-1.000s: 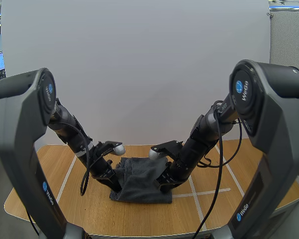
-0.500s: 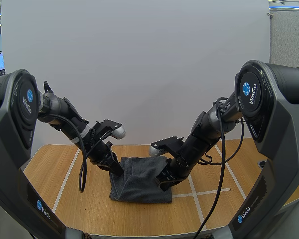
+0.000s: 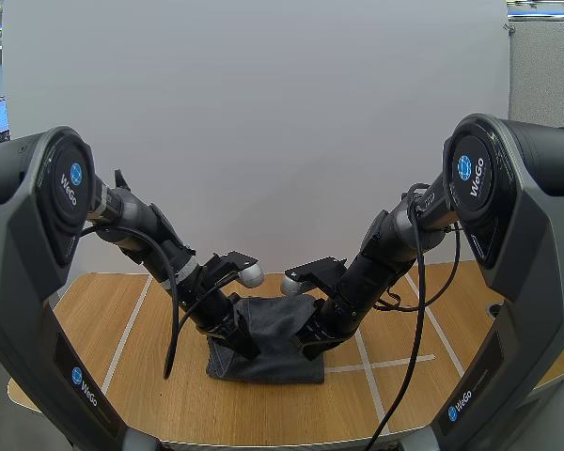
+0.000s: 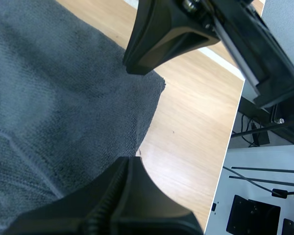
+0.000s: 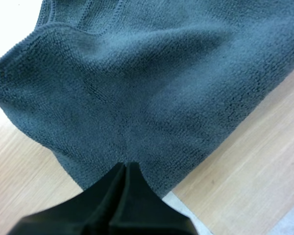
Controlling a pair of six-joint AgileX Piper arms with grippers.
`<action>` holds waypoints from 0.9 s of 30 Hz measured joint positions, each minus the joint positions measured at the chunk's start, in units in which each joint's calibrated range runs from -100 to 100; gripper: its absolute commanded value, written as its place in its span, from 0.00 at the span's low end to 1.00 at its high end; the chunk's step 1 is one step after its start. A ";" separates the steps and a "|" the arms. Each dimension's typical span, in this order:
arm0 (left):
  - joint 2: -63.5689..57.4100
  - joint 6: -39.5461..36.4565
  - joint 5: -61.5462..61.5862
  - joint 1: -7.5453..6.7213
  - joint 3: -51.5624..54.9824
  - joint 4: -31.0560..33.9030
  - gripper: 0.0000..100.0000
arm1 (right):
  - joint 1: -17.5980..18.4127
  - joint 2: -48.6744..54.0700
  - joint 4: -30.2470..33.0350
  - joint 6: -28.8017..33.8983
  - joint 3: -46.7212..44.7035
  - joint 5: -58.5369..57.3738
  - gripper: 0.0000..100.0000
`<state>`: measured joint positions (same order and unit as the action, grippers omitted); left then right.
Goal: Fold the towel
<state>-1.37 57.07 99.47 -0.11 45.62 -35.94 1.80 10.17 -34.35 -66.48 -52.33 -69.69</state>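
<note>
Left gripper (image 4: 131, 115) is shut, its jaws together over the grey towel (image 4: 63, 98) edge, likely for grasping; right gripper (image 5: 125, 167) pinches the towel, probably anchoring it.

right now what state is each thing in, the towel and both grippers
towel, rumpled and partly folded, lying on the table
left gripper, shut, fingers together over the towel's edge
right gripper, shut, pinching the towel, with creases running to its tips
</note>
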 measured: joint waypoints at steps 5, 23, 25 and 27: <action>0.00 -0.29 -0.33 0.00 2.34 3.40 0.00 | 0.00 -2.06 0.00 0.00 0.00 0.32 0.00; 9.72 -0.42 -20.81 0.00 3.19 3.91 0.00 | 0.00 -6.88 -0.59 0.00 0.00 4.04 0.00; 10.34 -0.42 -20.03 0.00 3.00 3.68 0.00 | 0.00 -6.88 -0.59 0.00 0.00 4.04 0.00; 10.38 -0.42 -19.87 0.00 2.90 3.68 0.00 | 0.00 -6.88 -0.59 0.00 0.00 4.04 0.00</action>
<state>9.00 56.65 79.60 -0.11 48.53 -32.26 1.80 3.29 -34.94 -66.48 -52.33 -65.64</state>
